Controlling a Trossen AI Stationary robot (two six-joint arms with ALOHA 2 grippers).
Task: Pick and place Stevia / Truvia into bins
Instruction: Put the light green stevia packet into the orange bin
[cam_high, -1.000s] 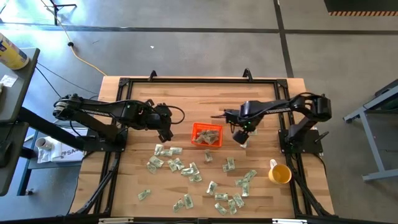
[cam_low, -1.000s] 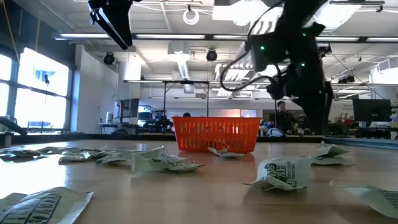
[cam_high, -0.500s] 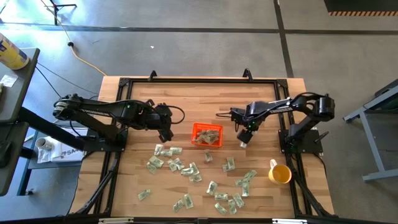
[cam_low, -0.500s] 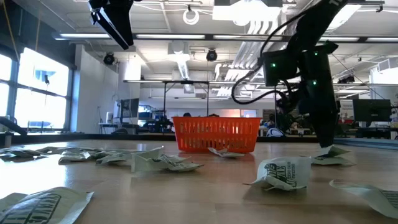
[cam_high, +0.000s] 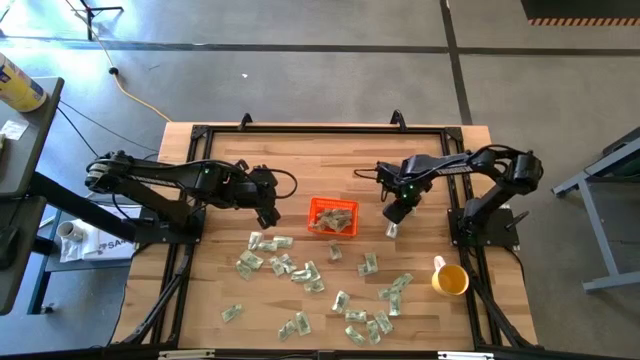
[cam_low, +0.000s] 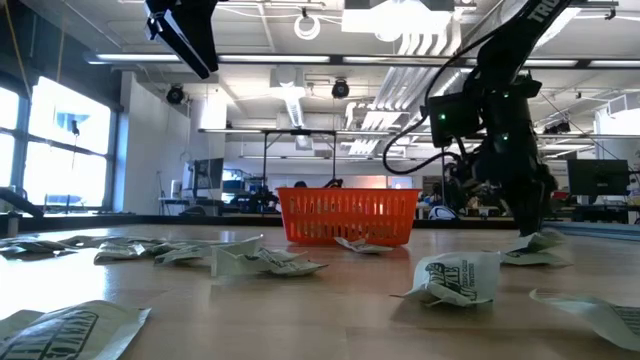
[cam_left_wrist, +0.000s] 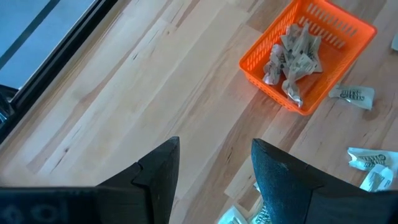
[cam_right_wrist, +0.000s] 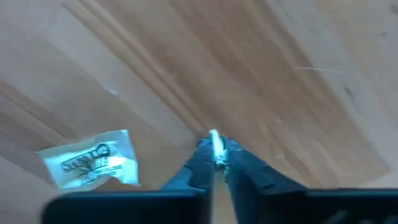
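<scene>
Many pale green and white Stevia sachets (cam_high: 300, 270) lie scattered flat on the near half of the wooden table. The orange bin (cam_high: 333, 217) stands mid-table with several sachets inside (cam_left_wrist: 289, 59). My right gripper (cam_high: 392, 228) is down at the table just right of the bin, shut on one sachet (cam_right_wrist: 214, 140). Another sachet (cam_right_wrist: 90, 165) lies loose beside it. My left gripper (cam_high: 268, 215) hangs open high above the table, left of the bin, with bare wood between its fingers (cam_left_wrist: 214, 180). My right gripper pinches a sachet between its two fingertips; only a thin white edge (cam_right_wrist: 213, 135) shows sticking out past them. The fingers come from above, pointing down. In the low view the fingertips (cam_low: 533, 228) meet the sachet (cam_low: 540, 245) at table level.
A yellow cup (cam_high: 450, 280) stands near the table's right edge. A black frame (cam_high: 320, 130) runs around the tabletop. Bare wood lies along the far half of the table, behind the bin.
My right gripper has gone a little toward the table's right edge, away from the bin, has come down to the tabletop and has shut on a sachet there.
</scene>
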